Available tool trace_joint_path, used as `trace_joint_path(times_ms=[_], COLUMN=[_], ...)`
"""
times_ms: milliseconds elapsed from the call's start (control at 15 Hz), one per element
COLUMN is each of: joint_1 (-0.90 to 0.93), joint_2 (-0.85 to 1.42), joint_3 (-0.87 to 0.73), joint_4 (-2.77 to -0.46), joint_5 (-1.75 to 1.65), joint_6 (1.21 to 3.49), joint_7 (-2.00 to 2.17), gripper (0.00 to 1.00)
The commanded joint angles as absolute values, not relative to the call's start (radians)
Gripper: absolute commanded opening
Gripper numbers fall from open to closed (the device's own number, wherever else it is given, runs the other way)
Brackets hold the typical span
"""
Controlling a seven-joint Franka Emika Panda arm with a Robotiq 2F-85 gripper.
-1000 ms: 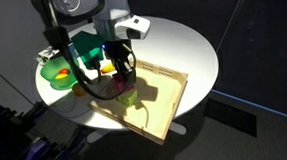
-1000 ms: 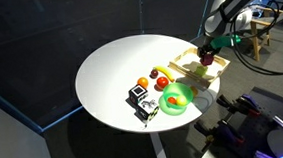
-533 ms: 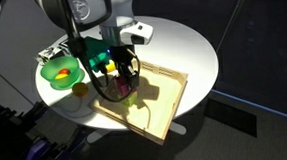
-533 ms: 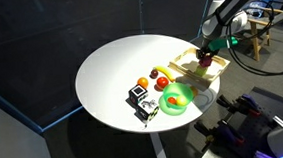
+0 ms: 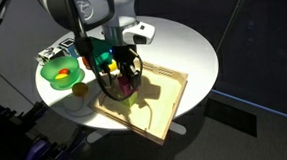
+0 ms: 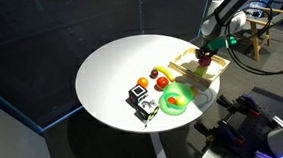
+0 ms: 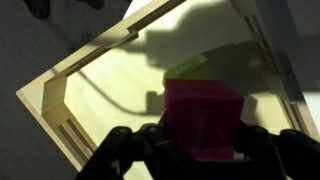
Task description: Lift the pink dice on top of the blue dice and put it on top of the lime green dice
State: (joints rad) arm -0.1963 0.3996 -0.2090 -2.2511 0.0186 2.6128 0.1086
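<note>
While the gripper (image 7: 200,150) is clamped on the pink dice (image 7: 205,118), which hangs over the wooden tray (image 7: 50,95) with the lime green dice (image 7: 190,68) just beyond it: centre over the green, descend squarely, release only once seated. Blue dice not made out. Round white surface (image 6: 111,71); green bowl (image 5: 56,71) near the tray; dark room.

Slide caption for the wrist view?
Gripper shut on the pink dice, lime green dice visible just beyond it, over the wooden tray.
</note>
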Motion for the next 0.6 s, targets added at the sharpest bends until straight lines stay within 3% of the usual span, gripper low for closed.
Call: trace_joint_path(times_ms=[0, 533], joint_1=[-0.212, -0.209], joint_2=[0.407, 0.422], joint_3=[-0.201, -0.202], joint_4=[-2.232, -2.236], joint_5=[0.034, 0.031], joint_6=[2.607, 2.610], joint_7=[0.078, 0.082], gripper=[0.25, 0.25])
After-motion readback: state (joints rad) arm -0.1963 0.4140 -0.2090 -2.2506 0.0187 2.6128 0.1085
